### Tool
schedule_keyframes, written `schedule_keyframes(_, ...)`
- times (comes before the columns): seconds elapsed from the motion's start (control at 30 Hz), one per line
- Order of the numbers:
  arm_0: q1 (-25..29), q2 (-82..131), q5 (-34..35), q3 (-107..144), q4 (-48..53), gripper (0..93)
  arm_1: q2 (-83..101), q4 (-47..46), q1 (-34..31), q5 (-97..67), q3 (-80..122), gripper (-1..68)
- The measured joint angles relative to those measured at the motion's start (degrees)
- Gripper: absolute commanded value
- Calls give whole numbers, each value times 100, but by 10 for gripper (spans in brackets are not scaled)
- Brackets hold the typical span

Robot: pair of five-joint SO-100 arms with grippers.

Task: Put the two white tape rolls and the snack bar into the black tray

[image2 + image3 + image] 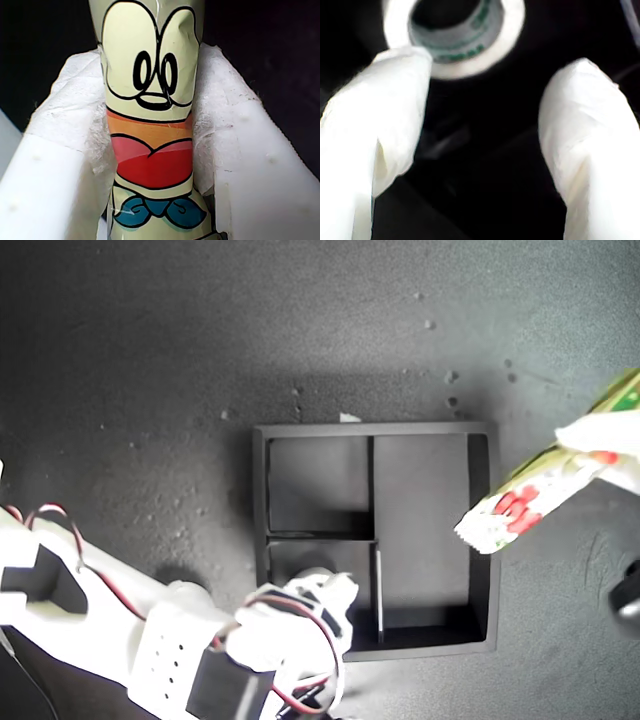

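Observation:
The black tray lies at the middle of the exterior view, with two small compartments on that view's left and a long one on its right. My first gripper reaches in from the exterior view's right, shut on the snack bar. The bar's free end hangs over the tray's right wall. My second gripper is open above the lower small compartment. One white tape roll lies flat there, just past the fingertips.
The table is dark grey felt with pale crumbs behind the tray. Red and black wires loop along the second arm at the exterior view's lower left. A dark rounded part shows at that view's right edge.

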Motion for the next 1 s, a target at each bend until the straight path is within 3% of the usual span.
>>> schedule_keyframes(0.2,-510,2057,44,2127,0,147,-1521,501,-378,-686,-1854,-8)
schedule_keyframes(0.4,-510,4157,-800,4764,0,160,-2197,492,-686,-984,-2259,-8)
schedule_keyframes(0.77,958,4201,-2338,5730,-185,163,-3542,492,-993,-1081,-2786,-8)
schedule_keyframes(1.0,1872,3735,-3270,5985,-888,157,-3551,369,-1002,-1081,-2804,-8)
